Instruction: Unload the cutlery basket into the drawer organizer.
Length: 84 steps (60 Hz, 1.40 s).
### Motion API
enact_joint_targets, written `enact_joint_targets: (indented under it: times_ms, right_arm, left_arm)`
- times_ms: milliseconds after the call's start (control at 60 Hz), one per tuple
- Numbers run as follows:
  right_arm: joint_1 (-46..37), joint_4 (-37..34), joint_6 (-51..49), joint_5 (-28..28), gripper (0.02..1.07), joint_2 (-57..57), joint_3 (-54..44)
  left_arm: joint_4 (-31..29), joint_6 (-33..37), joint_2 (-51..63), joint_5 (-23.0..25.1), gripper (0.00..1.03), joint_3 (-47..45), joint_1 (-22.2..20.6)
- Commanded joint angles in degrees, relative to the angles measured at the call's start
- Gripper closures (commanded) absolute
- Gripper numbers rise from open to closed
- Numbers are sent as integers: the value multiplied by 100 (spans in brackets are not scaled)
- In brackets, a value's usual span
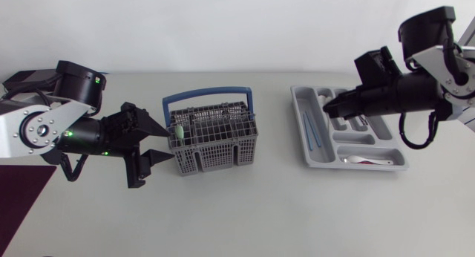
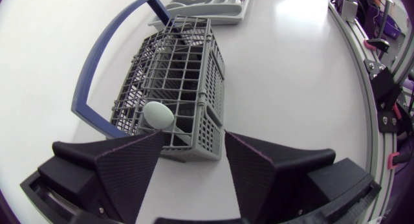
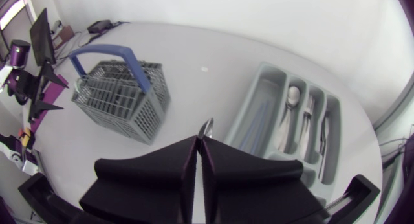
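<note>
The grey wire cutlery basket point(image 1: 211, 138) with a blue handle point(image 1: 208, 95) stands mid-table. A pale green rounded handle end point(image 1: 179, 131) sticks up at its left end. My left gripper point(image 1: 168, 142) is open at that end, with the basket point(image 2: 174, 81) just ahead of its fingers and the green end point(image 2: 158, 114) by one fingertip. The grey drawer organizer point(image 1: 315, 157) lies at the right. My right gripper point(image 1: 329, 106) hovers over its far left corner, shut on a thin metal piece of cutlery whose tip point(image 3: 207, 126) pokes out between the fingers.
The organizer point(image 3: 259, 81) holds two blue sticks point(image 1: 308, 131), spoons point(image 3: 291, 98) and forks in its long compartments, and a spoon point(image 1: 364, 161) in the front one. A dark purple mat point(image 1: 22, 194) lies at the table's front left corner.
</note>
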Motion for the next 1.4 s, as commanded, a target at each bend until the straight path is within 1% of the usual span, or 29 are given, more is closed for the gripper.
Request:
enact_joint_targets:
  times_ms: [0, 67, 267, 383, 617, 700, 933, 983, 1000, 1067, 1117, 1167, 1183, 1267, 1333, 1350, 1383]
  right_arm:
    - [-290, 76, -521, 165, 101, -25, -349]
    - [-431, 349, -767, 552, 101, -17, -621]
    - [-738, 1087, -1242, 1185, 101, 326, -1140]
    - [-897, 1395, -1409, 1422, 101, 590, -1289]
    - [-1204, 1772, -1690, 1738, 101, 1196, -1369]
    - [-1213, 1983, -1796, 1914, 101, 1398, -1421]
    - [-1178, 2212, -1989, 2354, 99, 1724, -1527]
    - [-1160, 2203, -1989, 2406, 93, 1706, -1544]
    - [-1160, 2194, -1989, 2415, 87, 1671, -1553]
    - [-1108, 2168, -2007, 2424, 68, 1495, -1597]
    - [-1020, 2133, -2024, 2547, 55, 1302, -1623]
    - [-958, 2062, -2024, 2635, 45, 1056, -1623]
    - [-923, 1913, -2033, 2635, 41, 836, -1588]
    - [-738, 1597, -2015, 2600, 38, 370, -1483]
    - [-396, 1254, -1884, 2538, 37, -166, -1298]
    - [-325, 1131, -1831, 2477, 37, -254, -1237]
    - [-79, 858, -1681, 2152, 37, -526, -1105]
  left_arm:
    - [-42, -89, -54, 17, 23, -37, -41]
    - [-42, -89, -54, 17, 23, -46, -41]
    - [-33, -89, -45, 17, 23, -37, -49]
    - [-33, -89, -54, 17, 23, -37, -49]
    - [-42, -98, -54, 17, 23, -46, -67]
    - [-42, -98, -54, 17, 23, -28, -67]
    - [-60, -133, -107, 8, 23, -28, -76]
    - [-86, -133, -107, 8, 23, -19, -76]
    - [-86, -133, -107, 8, 23, -10, -76]
    - [-95, -142, -116, -1, 23, 7, -76]
    - [-104, -142, -125, -1, 23, -2, -93]
    - [-104, -159, -133, -1, 23, -2, -102]
    - [-112, -159, -133, -10, 23, -2, -102]
    - [-121, -168, -168, -19, 23, -10, -102]
    - [-139, -168, -195, -19, 23, 7, -102]
    - [-147, -177, -195, -19, 23, 7, -102]
    - [-156, -194, -212, -27, 23, 16, -120]
